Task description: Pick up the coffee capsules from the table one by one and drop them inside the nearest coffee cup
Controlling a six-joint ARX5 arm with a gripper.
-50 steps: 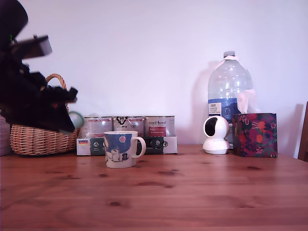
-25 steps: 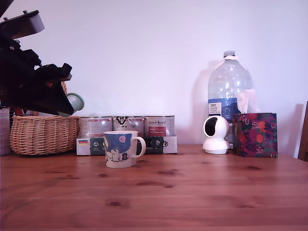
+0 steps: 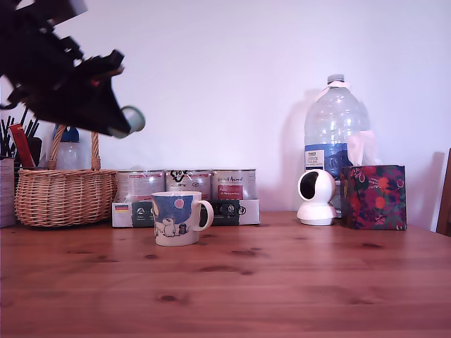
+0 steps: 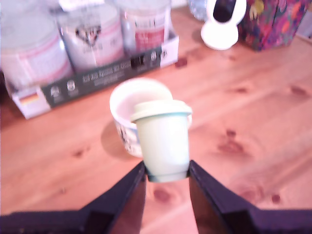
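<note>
We find the tool (image 4: 167, 171) closed on a pale grey-green coffee capsule (image 4: 163, 139), its two dark tapered fingers (image 4: 130, 187) clamping the narrow end, the flat rimmed end pointing away. In the exterior view the capsule is held high, above and to the exterior view's left of the white glazed coffee cup (image 3: 177, 218). The cup stands upright on the reddish-brown knotted plank surface (image 3: 282, 282). Behind it stand three cylindrical silver tins (image 3: 187, 184) and a woven wicker basket (image 3: 63, 197).
</note>
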